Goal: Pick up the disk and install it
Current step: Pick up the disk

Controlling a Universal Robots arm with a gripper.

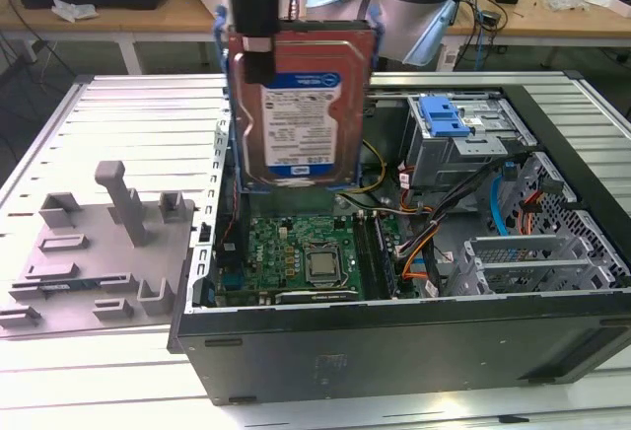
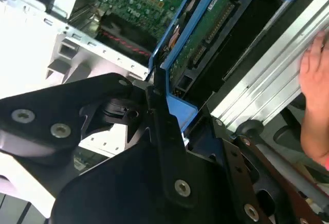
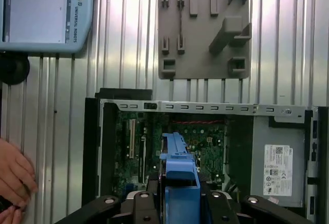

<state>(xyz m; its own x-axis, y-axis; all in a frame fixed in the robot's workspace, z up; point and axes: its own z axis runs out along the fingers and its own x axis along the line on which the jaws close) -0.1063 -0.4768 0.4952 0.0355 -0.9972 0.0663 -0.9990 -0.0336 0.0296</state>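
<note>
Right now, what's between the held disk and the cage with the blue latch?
In the exterior view, loose yellow and black cables inside the case; the disk hangs clear of the cage.

A robotics lab or workshop is indicated: an opened computer case (image 1: 394, 351) is laid on a ribbed metal worktop (image 1: 128, 105) beside a grey fixture plate (image 1: 99, 262). A robot control pendant (image 3: 41, 13) is set on the worktop, and wooden benches (image 1: 552, 18) strewn with cables (image 1: 480, 16) are seen behind.

We see an open black computer case (image 1: 394, 351) on a ribbed metal table (image 1: 148, 114), green motherboard (image 1: 296, 252) inside it, grey drive cage with blue latch (image 1: 449, 139) toward the exterior view's right, grey moulded fixture plate (image 1: 99, 252) beside the case on that view's left
</note>
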